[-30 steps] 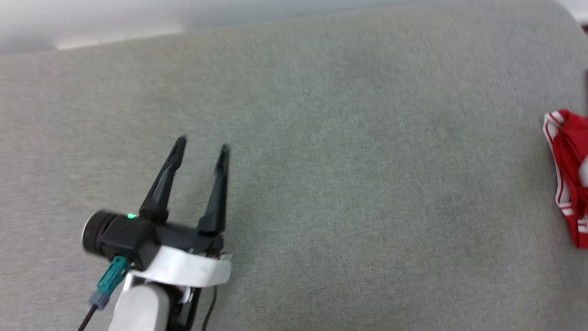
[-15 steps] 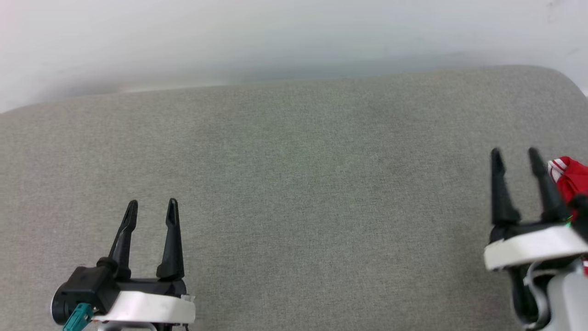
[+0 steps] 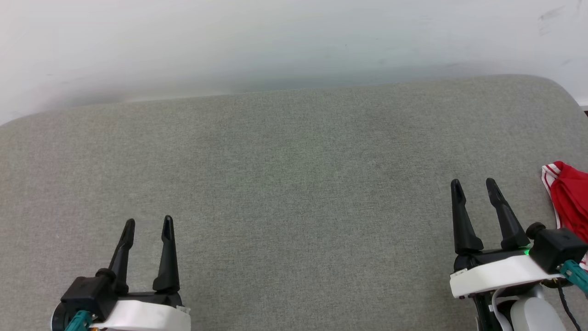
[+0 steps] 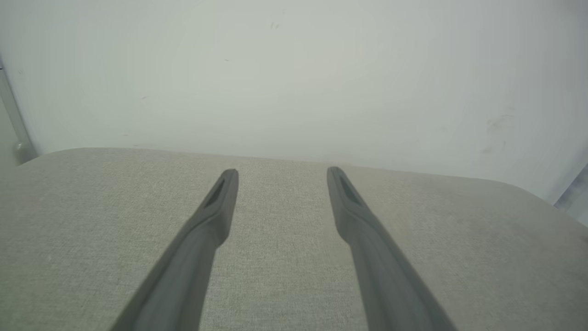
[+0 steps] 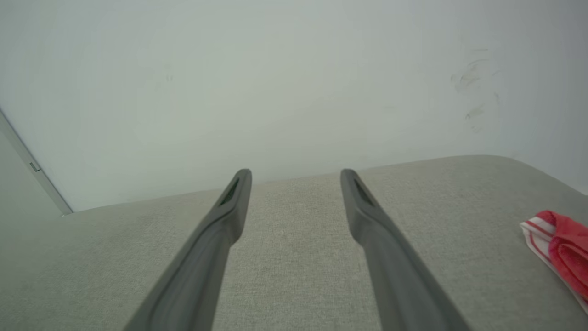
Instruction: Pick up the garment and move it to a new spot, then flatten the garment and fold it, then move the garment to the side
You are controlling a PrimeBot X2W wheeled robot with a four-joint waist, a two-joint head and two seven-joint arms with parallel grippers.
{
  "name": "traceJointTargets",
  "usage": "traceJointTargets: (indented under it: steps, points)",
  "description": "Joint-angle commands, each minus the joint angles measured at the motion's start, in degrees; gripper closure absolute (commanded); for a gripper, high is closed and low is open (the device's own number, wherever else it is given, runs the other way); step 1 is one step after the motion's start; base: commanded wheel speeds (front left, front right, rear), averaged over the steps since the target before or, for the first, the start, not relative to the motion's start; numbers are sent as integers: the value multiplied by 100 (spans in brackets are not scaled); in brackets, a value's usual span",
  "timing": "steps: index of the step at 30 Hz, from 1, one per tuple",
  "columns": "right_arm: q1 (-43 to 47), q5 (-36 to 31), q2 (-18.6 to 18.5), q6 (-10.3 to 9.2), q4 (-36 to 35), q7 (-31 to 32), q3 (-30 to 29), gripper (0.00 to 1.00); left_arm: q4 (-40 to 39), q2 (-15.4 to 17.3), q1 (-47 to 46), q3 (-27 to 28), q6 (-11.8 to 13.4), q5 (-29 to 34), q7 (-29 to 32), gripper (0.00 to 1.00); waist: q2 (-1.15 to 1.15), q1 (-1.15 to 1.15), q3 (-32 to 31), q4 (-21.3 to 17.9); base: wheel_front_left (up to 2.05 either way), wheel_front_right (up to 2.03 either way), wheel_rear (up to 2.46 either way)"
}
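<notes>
The garment (image 3: 569,200) is a red bundle with red-white striped trim, lying at the far right edge of the grey surface and cut off by the frame; in the right wrist view the garment (image 5: 562,253) sits at the right edge. My right gripper (image 3: 474,185) stands open at the lower right, just left of the garment and apart from it, nothing between its fingers. My left gripper (image 3: 149,222) stands open at the lower left, far from the garment and holding nothing. Each wrist view shows two spread fingers over bare fabric, the left gripper (image 4: 280,171) and the right gripper (image 5: 295,172).
The wide grey fabric surface (image 3: 294,184) runs across the view, with its rounded far edge against a pale wall (image 3: 275,41). The surface's right corner curves away near the garment. A pale upright strip (image 5: 32,165) stands at the left of the right wrist view.
The head camera has swung, so the whole picture shifted. The right gripper came into view at the lower right. Both grippers stayed open and the garment lies where it was.
</notes>
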Motion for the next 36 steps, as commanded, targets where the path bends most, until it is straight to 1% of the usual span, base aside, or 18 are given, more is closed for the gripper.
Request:
traceJointTargets:
  steps: [1, 5, 11, 18, 26, 27, 31, 36]
  points:
    - [107, 20, 30, -2, -52, -11, -4, 0, 36, -11, 55, -13, -2, -3, -12, 0, 0, 1, -9, -2, 0, 0, 0]
    - [129, -34, 51, -2, -147, -13, 35, 0, 135, -12, 65, -45, -6, 122, -12, 0, 0, 1, -48, -10, 0, 0, 0]
    - [139, -86, 62, -2, -207, -13, 53, 0, 113, -12, 61, -106, -9, 152, -12, 0, 0, 1, -76, -27, 0, 0, 0]
    - [153, -23, 66, -2, -255, -14, 92, 0, 46, -11, 92, -33, -10, 123, -12, 0, 0, 1, -98, -44, 0, 0, 0]
    - [169, 33, 67, -2, -268, -14, 118, 0, 0, -11, 82, 3, 98, -48, -12, 0, 0, 1, -79, -37, 0, 0, 0]
    - [111, 16, 40, 0, -229, 0, 111, 100, 40, -7, 55, 3, 78, -39, -1, 100, 0, 1, -81, -38, 0, 0, 0]
    - [182, 79, 39, 0, -43, 9, 116, 100, 245, -19, 110, -1, 77, -92, 13, 100, 0, 1, -82, -38, 0, 0, 0]
    - [185, 660, 6, 0, -23, 122, 96, 100, 328, -2, 42, -4, 72, -662, 146, 100, 0, 1, -99, -27, 0, 0, 0]
